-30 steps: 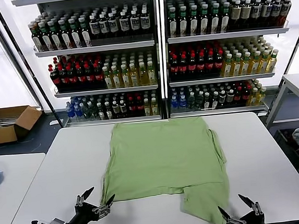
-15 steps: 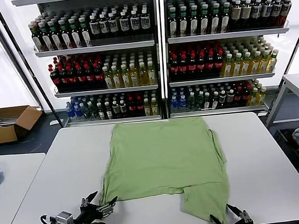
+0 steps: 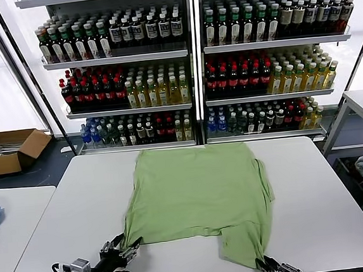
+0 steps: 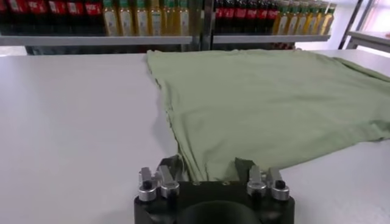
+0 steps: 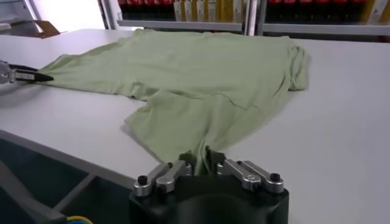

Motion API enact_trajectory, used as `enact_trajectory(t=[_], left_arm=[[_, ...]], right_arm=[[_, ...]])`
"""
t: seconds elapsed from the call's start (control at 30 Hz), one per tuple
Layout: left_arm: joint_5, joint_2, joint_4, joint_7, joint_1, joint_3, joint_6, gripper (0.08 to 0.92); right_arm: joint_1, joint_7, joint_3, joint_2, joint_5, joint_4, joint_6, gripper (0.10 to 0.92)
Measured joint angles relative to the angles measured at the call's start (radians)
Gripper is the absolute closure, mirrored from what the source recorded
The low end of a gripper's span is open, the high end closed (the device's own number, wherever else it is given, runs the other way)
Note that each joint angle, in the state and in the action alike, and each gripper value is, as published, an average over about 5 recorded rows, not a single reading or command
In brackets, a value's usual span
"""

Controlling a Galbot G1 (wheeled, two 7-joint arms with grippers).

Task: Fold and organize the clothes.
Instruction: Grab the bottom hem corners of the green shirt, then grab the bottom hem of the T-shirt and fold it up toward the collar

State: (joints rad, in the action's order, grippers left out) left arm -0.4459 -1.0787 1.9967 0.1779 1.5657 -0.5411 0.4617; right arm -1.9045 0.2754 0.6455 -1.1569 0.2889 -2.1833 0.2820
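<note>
At the table's [image 3: 338,186] near edge, 2 grippers close on the green shirt's [image 3: 199,188] hem, left gripper [image 3: 123,250] at 7 o'clock, right gripper [image 3: 269,266] clamped at 5, apparently for folding.

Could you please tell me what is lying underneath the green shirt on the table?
The green shirt lies spread on the white table, which shows all around it. Whether anything lies beneath the cloth cannot be seen, as the cloth covers that area.
</note>
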Motion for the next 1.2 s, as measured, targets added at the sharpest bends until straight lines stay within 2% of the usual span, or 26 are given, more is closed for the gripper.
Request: enact_trajectory(t=[0.33,0.47,0.87,1.2], left_arm=[[0.000,-0.013,0.025,-0.006,0.022,0.002,-0.013,0.822],[0.004,-0.021,0.043,-0.012,0.033,-0.006,-0.017,0.903],[0.035,-0.063,0.137,-0.023,0.090,-0.042,-0.026,0.916],[0.057,-0.097,0.256,-0.023,0.204,-0.088,-0.005,0.916]], right_arm=[[-0.025,0.047,0.032,0.004,0.018,0.013,-0.070,0.918],[-0.045,0.078,0.050,-0.002,0.033,0.011,-0.108,0.918],[-0.142,0.173,0.116,0.004,0.089,-0.024,-0.220,0.918],[-0.239,0.224,0.190,0.002,0.157,-0.063,-0.302,0.918]])
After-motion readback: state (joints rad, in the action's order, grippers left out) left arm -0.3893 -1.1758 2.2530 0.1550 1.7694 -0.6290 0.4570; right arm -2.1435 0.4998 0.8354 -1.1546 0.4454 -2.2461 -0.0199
